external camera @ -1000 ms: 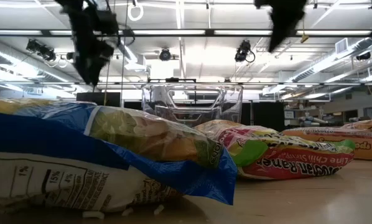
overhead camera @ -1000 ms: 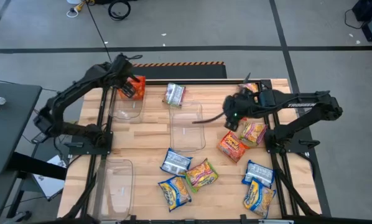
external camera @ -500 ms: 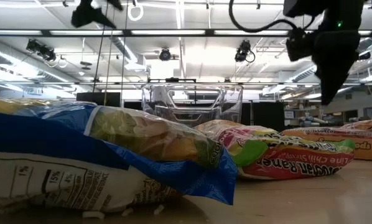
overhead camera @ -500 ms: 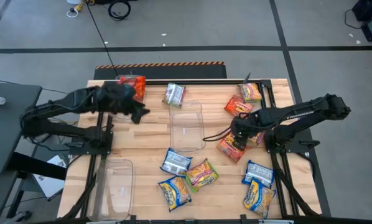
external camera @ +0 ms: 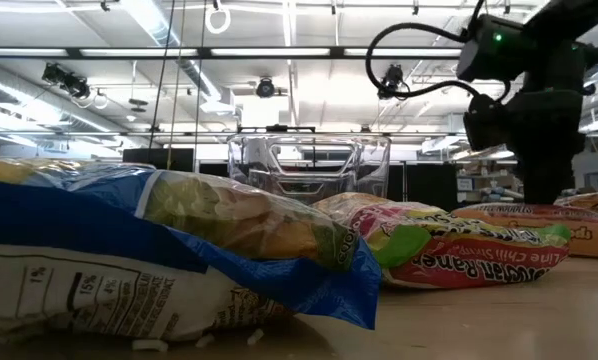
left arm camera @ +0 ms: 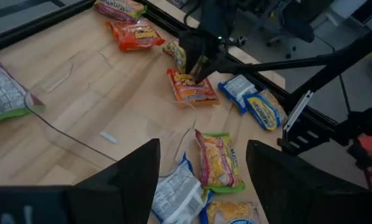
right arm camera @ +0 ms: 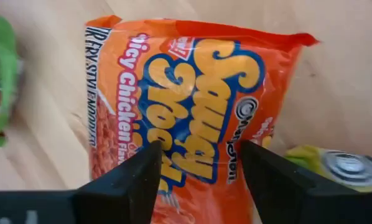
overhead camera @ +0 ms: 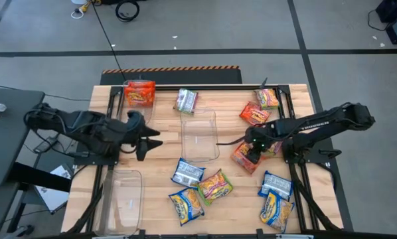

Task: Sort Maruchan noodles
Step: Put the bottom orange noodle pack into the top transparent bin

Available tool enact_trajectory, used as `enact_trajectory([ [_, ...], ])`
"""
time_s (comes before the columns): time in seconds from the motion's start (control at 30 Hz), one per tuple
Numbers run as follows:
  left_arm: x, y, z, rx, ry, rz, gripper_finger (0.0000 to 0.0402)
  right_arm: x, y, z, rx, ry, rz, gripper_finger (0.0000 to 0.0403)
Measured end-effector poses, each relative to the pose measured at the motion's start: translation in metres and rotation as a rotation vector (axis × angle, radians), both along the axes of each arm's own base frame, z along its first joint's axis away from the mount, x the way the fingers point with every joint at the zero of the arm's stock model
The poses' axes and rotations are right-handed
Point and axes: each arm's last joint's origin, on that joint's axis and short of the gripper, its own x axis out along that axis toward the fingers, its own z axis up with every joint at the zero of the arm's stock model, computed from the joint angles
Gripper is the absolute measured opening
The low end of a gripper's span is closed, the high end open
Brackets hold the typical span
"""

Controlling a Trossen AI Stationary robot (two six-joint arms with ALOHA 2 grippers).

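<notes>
1. Your right gripper [overhead camera: 253,151] is down over the orange-red packet [overhead camera: 246,155] at the right of the table; in the right wrist view that packet [right arm camera: 192,118] fills the space just ahead of the fingers [right arm camera: 120,180], which stand apart on either side of it, not yet clamped; I judge you are lined up to pinch it across its width.
2. Your left gripper [overhead camera: 147,139] hangs over bare wood with nothing between its spread fingers [left arm camera: 124,186]; it looks parked clear so the right arm can work.
3. Beyond your right gripper's far side lie another orange-red packet [overhead camera: 253,113] and a yellow-pink-green one [overhead camera: 267,97]; one more yellow-pink-green packet [overhead camera: 274,142] sits just beside the target, part-hidden by the arm.
4. On the side towards the table's near edge lie the blue-yellow-white packets [overhead camera: 276,184] and the loose cluster [overhead camera: 198,189] below the middle clear bin [overhead camera: 200,136]; unsorted, by the look of it.
5. One orange-red packet [overhead camera: 139,93] rests at the far left corner, apparently in a clear bin whose walls you can barely make out; another clear bin [overhead camera: 123,199] sits near your left arm's base.
6. In the low view a blue-yellow-white packet [external camera: 149,255] fills the near left, but your right gripper shows at the upper right, its fingertips still clear of the wood.
7. A packet [overhead camera: 185,100] past the middle bin shows its pale back; its kind is hard to tell.
</notes>
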Motion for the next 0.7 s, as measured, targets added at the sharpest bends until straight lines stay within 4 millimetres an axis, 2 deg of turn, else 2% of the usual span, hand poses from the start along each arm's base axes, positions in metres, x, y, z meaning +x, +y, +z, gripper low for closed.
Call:
enact_trajectory([
  [0.13,-0.002,-0.005,0.000,-0.008,-0.008,-0.005,0.0242,-0.002,-0.003,-0.007,0.013,-0.021,-0.030,0.0196],
  [0.23,-0.002,-0.005,0.000,-0.006,-0.011,0.016,0.0242,0.001,-0.004,-0.005,-0.003,-0.042,-0.023,0.0161],
  [0.4,0.000,-0.001,0.000,0.005,-0.017,0.061,0.0242,0.009,-0.006,0.007,-0.103,-0.074,0.031,0.0063],
  [0.47,0.001,0.002,0.001,0.003,-0.019,0.075,0.0242,0.013,-0.007,0.019,-0.150,-0.070,0.073,0.0019],
  [0.5,0.001,0.004,0.001,-0.003,-0.025,0.079,0.0242,0.015,-0.008,0.028,-0.180,-0.067,0.099,0.0011],
  [0.6,0.005,0.010,0.006,-0.038,-0.069,0.080,0.0242,0.022,-0.007,0.063,-0.319,-0.055,0.181,0.0011],
  [0.7,0.011,0.020,0.011,-0.066,-0.121,0.055,0.0243,0.029,-0.002,0.107,-0.509,-0.086,0.304,0.0006],
])
